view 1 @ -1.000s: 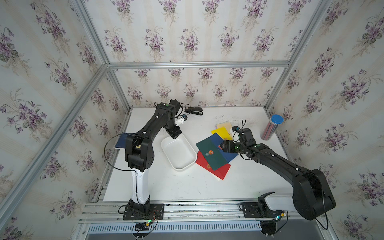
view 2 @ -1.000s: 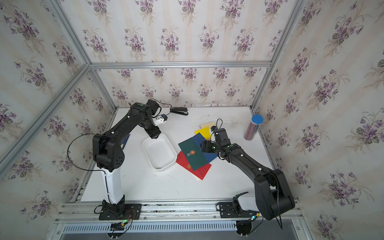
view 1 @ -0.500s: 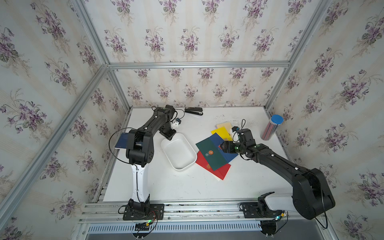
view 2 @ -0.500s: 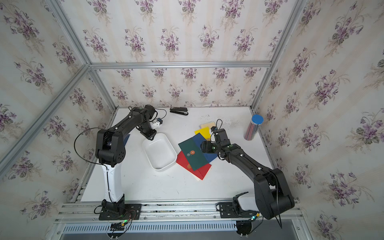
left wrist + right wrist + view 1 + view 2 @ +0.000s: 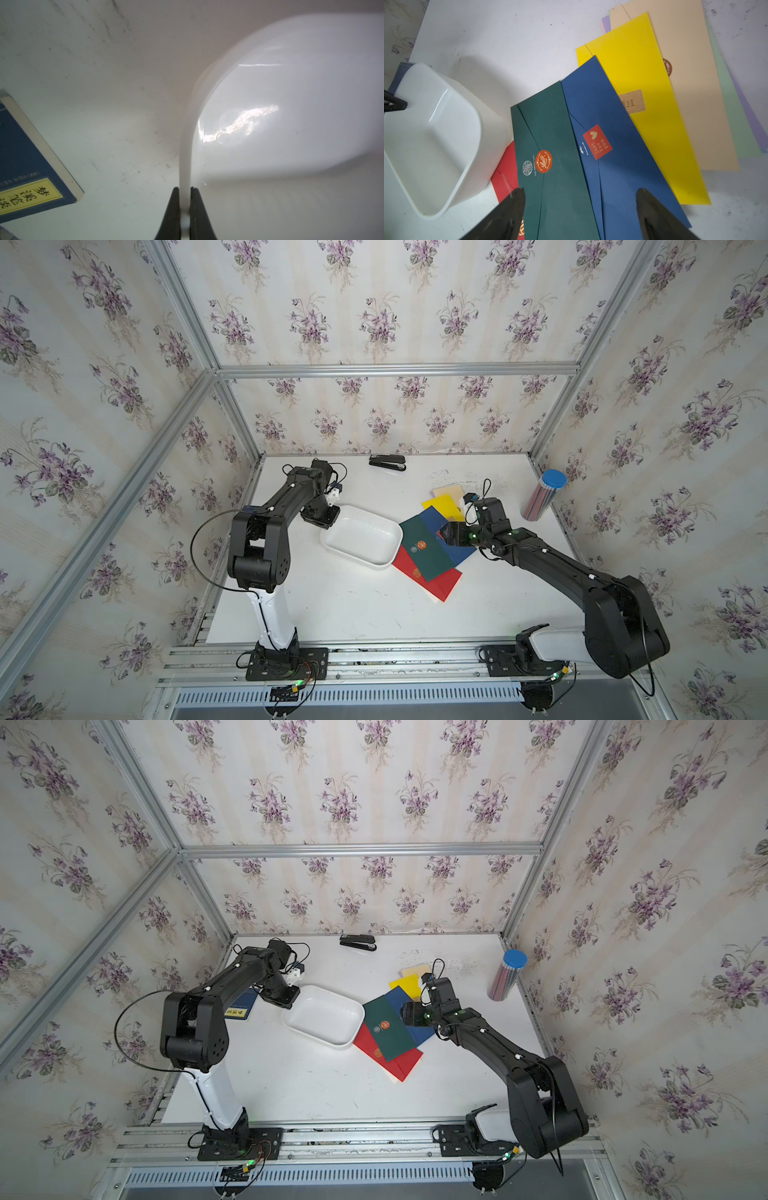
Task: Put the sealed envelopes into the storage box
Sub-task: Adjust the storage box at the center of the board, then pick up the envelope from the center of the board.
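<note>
Turning the box seems the step in hand: the left pincer (image 5: 185,192) is clamped tight on the rim of the storage box (image 5: 360,536), which sits empty on the surface (image 5: 332,605) just beside the fanned sealed envelopes (image 5: 428,556). The right pincer (image 5: 580,190) hangs spread wide over the green envelope (image 5: 550,128) and navy envelope (image 5: 612,124), gripping nothing. Next it likely must lower, close on one edge and carry that envelope into the box.
</note>
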